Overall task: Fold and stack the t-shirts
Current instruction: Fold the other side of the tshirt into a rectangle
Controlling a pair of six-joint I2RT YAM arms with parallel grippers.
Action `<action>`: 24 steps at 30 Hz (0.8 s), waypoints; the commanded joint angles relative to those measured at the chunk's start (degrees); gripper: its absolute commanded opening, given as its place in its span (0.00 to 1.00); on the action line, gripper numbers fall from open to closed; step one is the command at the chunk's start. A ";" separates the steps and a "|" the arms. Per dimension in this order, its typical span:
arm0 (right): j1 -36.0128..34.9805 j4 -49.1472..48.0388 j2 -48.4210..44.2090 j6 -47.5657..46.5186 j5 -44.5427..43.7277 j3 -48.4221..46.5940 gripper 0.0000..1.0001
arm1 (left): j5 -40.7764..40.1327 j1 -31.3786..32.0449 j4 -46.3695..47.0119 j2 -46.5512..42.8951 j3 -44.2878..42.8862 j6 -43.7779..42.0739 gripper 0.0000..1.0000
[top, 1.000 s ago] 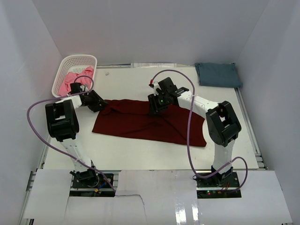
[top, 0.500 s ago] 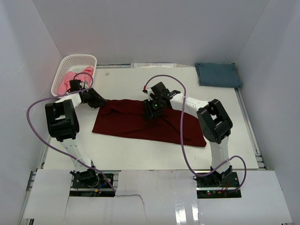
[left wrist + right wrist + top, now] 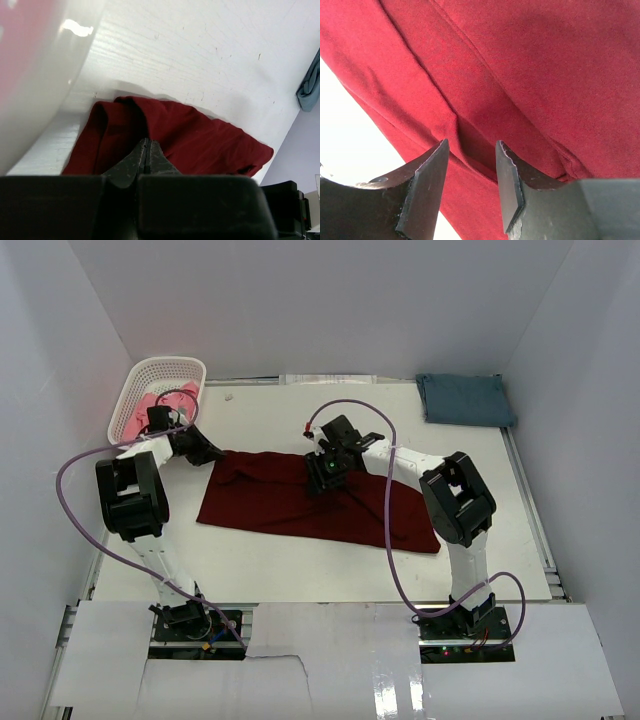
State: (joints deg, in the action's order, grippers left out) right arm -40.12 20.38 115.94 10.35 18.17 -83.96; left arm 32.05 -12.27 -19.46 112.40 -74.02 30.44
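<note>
The dark maroon t-shirt (image 3: 300, 505) lies spread and creased across the middle of the table. My left gripper (image 3: 207, 453) sits at its far left corner, jaws shut on a pinch of the maroon t-shirt (image 3: 200, 135), tips together (image 3: 147, 143). My right gripper (image 3: 326, 474) is down on the shirt's far edge near the middle. It stands open (image 3: 471, 150) astride a raised fold of the maroon t-shirt (image 3: 520, 65). The slate-blue t-shirt (image 3: 465, 400) lies folded at the far right. The pink t-shirt (image 3: 150, 412) is bunched in the basket.
A white lattice basket (image 3: 170, 368) stands at the far left corner, right behind my left gripper; it shows as a blurred white wall (image 3: 35, 85) in the left wrist view. White walls close in the table on three sides.
My left gripper has shut on the shirt's corner and shifted slightly back-left toward the basket, the corner following. My right gripper moved left along the far edge, then stayed.
</note>
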 commanded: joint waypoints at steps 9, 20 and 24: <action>1.35 -1.92 -8.61 0.20 -11.12 4.24 0.49 | -6.82 0.06 -2.86 0.01 -7.01 -4.51 0.08; 6.80 -0.43 -19.26 -0.42 -18.00 12.50 0.61 | -13.15 0.49 -7.25 -0.69 -11.93 -6.18 0.57; 9.88 -0.43 -19.70 -0.77 -17.65 15.76 0.61 | -14.12 3.47 -7.61 -4.46 -12.03 -6.79 0.58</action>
State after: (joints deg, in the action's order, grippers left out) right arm -32.12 19.51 96.82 10.11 1.87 -70.26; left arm 19.94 -11.33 -25.71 112.75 -84.47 25.04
